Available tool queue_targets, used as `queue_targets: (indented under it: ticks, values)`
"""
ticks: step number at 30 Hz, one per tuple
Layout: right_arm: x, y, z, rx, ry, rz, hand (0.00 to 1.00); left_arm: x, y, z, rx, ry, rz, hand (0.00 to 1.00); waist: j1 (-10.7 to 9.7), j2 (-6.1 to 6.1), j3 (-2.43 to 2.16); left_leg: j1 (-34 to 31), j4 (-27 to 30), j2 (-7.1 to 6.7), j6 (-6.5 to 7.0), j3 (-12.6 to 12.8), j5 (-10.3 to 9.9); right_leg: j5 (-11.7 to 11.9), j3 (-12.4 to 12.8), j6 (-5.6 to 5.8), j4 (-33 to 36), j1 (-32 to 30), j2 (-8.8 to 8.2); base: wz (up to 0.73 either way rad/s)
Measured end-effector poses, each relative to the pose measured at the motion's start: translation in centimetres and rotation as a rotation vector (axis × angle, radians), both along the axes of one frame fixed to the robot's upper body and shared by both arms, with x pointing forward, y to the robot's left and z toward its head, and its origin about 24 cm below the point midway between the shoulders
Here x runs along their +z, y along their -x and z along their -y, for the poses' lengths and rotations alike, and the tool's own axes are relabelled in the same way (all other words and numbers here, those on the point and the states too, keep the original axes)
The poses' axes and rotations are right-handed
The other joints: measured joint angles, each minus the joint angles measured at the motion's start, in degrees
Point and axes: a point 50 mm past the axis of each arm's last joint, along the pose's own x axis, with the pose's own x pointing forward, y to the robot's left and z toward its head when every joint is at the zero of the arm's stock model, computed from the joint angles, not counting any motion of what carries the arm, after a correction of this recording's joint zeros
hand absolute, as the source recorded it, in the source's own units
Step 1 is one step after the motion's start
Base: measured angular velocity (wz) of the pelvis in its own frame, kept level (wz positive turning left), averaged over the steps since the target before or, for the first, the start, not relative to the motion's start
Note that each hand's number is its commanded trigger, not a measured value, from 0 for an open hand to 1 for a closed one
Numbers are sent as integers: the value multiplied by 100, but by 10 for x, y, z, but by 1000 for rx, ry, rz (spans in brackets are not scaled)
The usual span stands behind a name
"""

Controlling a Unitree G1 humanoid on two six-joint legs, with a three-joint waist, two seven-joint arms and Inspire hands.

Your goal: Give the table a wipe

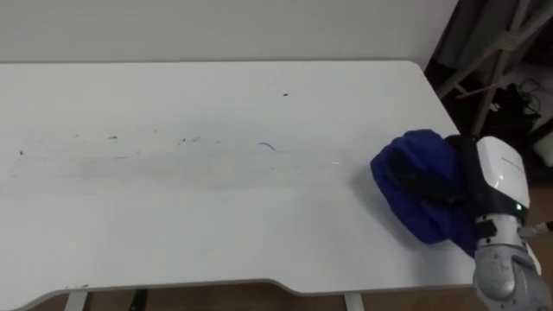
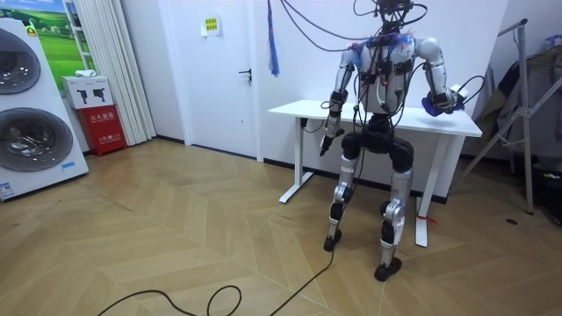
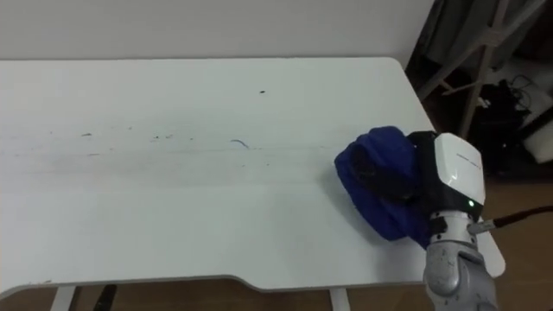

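Bright, even indoor light; white table [image 1: 199, 225] glares pale; shadows soft, faint.

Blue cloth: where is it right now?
In the eye views the blue cloth lies bunched at the right end of the table, near its front edge, gripped by the right hand, well right of the dark marks.

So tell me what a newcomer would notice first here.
The bunched blue cloth stands out, lying near the white table's right end under the robot's right hand. Next come the faint dark marks strung across the table's middle, to the cloth's left. In the room view the left hand hangs low in front of the table.
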Motion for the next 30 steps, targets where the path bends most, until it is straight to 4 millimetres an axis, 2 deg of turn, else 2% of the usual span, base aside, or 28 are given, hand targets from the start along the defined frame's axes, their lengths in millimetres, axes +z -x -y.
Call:
queue_targets:
  ticks: [1,2,3,4,11,21,22,23,24,30]
  values:
    - [1,0,0,1,0,3,0,0,0,0,0,0,0,0,5,2,-1,15,-4,3,0,21,0,0,21,0,3,0,2,-13]
    - [2,-1,-1,3,-4,10,33,0,1,0,2,0,0,0,20,7,-5,27,-4,8,-1,50,-1,0,53,0,10,1,6,-11]
    - [4,-1,-1,5,-10,20,97,0,1,0,2,0,2,0,34,8,-5,32,-4,10,-1,65,-1,1,68,-1,12,-2,7,-9]
    - [5,-1,-2,6,-13,24,100,0,0,0,2,1,2,0,34,8,-5,34,-4,11,-1,76,-1,1,80,-1,12,-5,8,-7]
    - [6,-2,-3,7,-56,25,100,0,0,1,-8,18,3,0,37,3,-7,49,-5,32,-7,104,-4,3,103,-3,16,-11,25,-2]
    - [-2,-3,-20,112,-83,-62,100,0,-1,1,-11,26,10,0,257,9,-8,51,-4,41,-13,127,-11,3,120,-4,18,-22,32,-1]
    - [-2,-3,-20,113,-83,-64,64,0,-1,0,-10,27,10,0,272,9,-8,47,-4,41,-13,126,-11,3,120,-4,18,-24,32,0]
    - [-2,-3,-20,115,-82,-66,2,0,0,0,-7,31,9,0,279,10,-9,39,-3,41,-13,126,-11,4,120,-4,18,-28,32,0]
    - [-2,-3,-20,119,-82,-72,0,0,0,-1,-2,32,9,0,289,11,-9,35,-3,41,-13,124,-11,4,119,-4,17,-29,32,0]
    - [-11,2,-31,167,-60,-114,0,-3,6,-1,3,32,-16,0,296,49,-23,-21,-5,41,-13,122,-11,3,115,-4,19,-88,32,0]
